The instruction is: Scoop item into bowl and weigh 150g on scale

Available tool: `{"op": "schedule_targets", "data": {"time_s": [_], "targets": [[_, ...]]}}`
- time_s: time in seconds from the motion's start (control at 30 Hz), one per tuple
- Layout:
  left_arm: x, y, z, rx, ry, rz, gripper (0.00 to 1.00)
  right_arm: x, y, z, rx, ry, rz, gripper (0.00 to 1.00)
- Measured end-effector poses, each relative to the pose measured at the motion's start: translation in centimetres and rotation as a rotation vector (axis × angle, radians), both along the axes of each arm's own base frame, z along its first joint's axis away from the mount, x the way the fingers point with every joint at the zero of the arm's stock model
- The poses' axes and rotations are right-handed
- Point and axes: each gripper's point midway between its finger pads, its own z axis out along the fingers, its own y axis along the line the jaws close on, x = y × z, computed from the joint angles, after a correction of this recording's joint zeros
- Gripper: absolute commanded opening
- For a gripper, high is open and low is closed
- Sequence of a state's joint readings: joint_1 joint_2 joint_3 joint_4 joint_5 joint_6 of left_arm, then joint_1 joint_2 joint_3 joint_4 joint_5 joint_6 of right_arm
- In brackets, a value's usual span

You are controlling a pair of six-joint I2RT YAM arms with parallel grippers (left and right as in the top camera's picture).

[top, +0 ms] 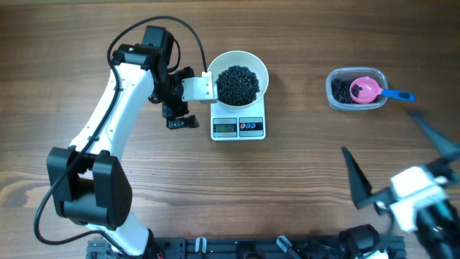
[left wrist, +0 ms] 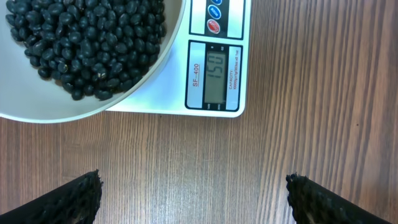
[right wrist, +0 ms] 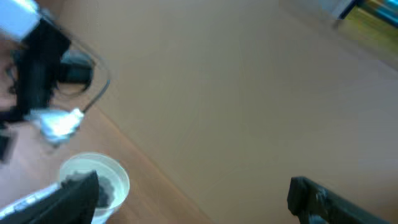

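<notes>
Status, left to right. Left gripper (left wrist: 198, 200) sits at 9 o'clock of the scale (top: 238, 128). Its jaws are spread fully wide with nothing between them, only bare table (left wrist: 186, 143), and the tips are near the scale edge but apart from it. Its white wrist block (top: 199, 88) overlaps the rim of the bowl (top: 263, 70) in the overhead view; we cannot tell whether it touches.

The bowl sits on the scale and covers its 12 o'clock part, leaving the display (left wrist: 215, 74) clear at 6 o'clock. The beans (top: 238, 83) lie heaped in the bowl. The display looks like 150, so we judge the target met. The step is confirm and back off, not another scoop.

At 2 o'clock of the table is the clear tub (top: 336, 95) with a few beans left in it. The pink scoop (top: 366, 89) lies inside, its blue handle (top: 397, 94) pointing to 3 o'clock.

Right gripper (top: 394, 155) is at 4 o'clock of the table, well apart from the tub, jaws wide and empty. Its wrist view is too blurred to add anything.

To do this well:
- We let the reading settle, with no contact on rim or platform and no table bumps.
- We lift the left arm first, then pull it straight toward 9 o'clock, never across the bowl.
- If the digits drift, we correct with a few beans only, tipped low over the bowl centre.
</notes>
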State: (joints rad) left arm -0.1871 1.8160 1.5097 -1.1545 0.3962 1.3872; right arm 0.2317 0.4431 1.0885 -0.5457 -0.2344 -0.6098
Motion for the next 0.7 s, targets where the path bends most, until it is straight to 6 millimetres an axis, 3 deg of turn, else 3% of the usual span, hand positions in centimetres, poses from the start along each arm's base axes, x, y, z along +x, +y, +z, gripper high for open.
{"op": "schedule_targets", "data": {"time_s": [0.2,0.7], "targets": [[0.0,0.0,0.0,-0.003,0.000,-0.001,1.00,1.5,-1.1,-3.6,0.018,-0.137,-0.067,1.00],[0.0,0.0,0.0,-0.003,0.001,0.000,1.00,0.4,-3.1,-6.5,0.362,-0.287,-0.063,1.00]]}}
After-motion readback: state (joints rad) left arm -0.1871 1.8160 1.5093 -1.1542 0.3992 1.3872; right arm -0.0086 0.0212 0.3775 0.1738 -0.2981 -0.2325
